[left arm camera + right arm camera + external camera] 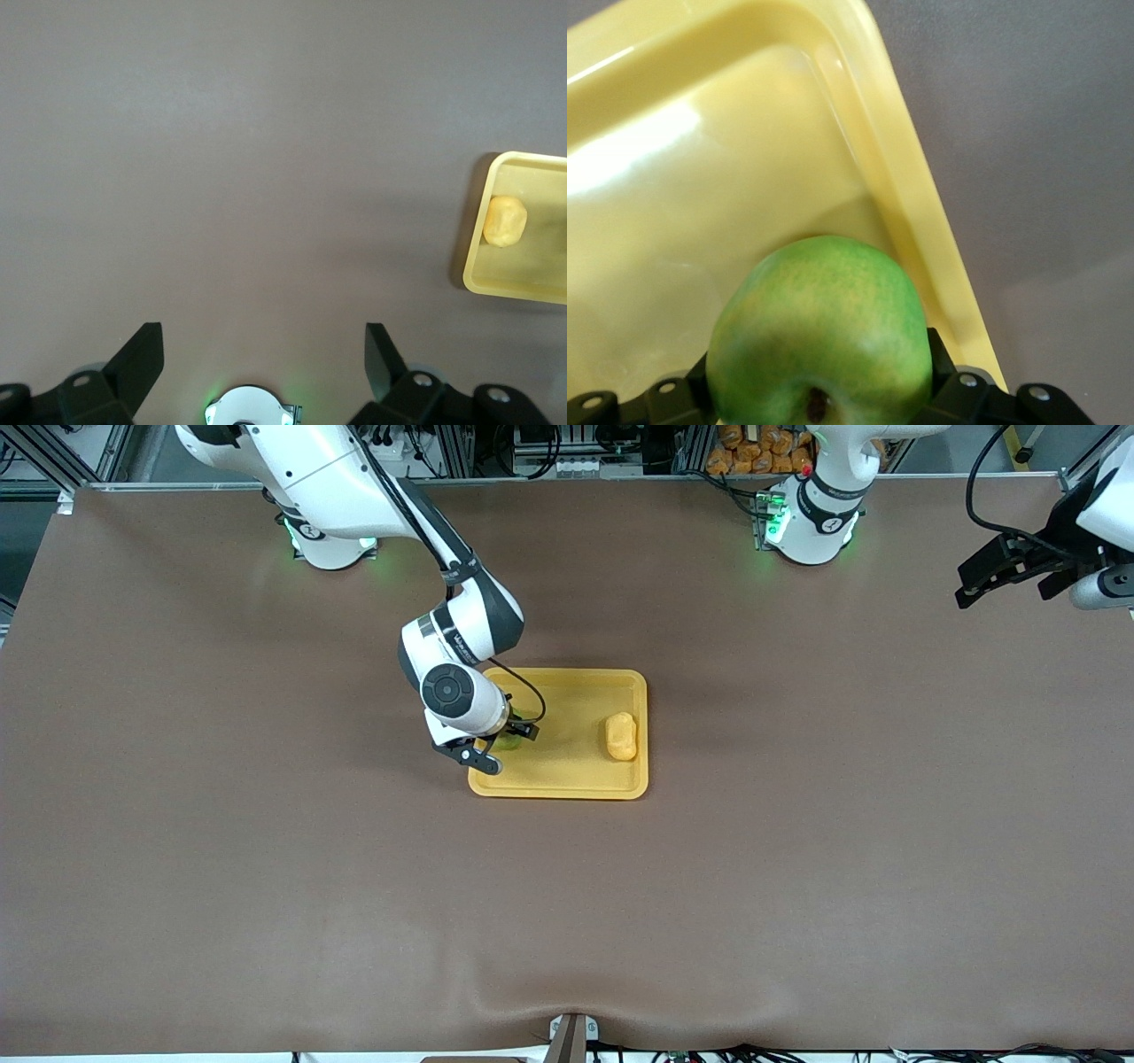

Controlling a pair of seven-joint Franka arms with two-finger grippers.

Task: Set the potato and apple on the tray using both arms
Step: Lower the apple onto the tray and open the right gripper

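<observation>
**A:** What is the right gripper (503,746) doing?

**B:** Its 2 black fingers are clamped on the small round yellow-green apple (822,332), one on each side. The stem dimple shows in the right wrist view.

**A:** Where is the apple relative to the tray?

**B:** It is over the shallow rectangular yellow-orange plastic tray (567,781), at the tray's end toward the right arm, close to the rim. Whether it touches the tray floor, I cannot tell.

**A:** And the arm's pose?

**B:** The right arm reaches down from its base, wrist bent over the tray edge.

**A:** The other one?

**B:** The left gripper (264,361) waits with its jaws spread wide and empty, high over the bare brown table (266,868). The small oblong yellow-orange potato (621,737) lies in the tray, at the end toward the left arm.
</observation>
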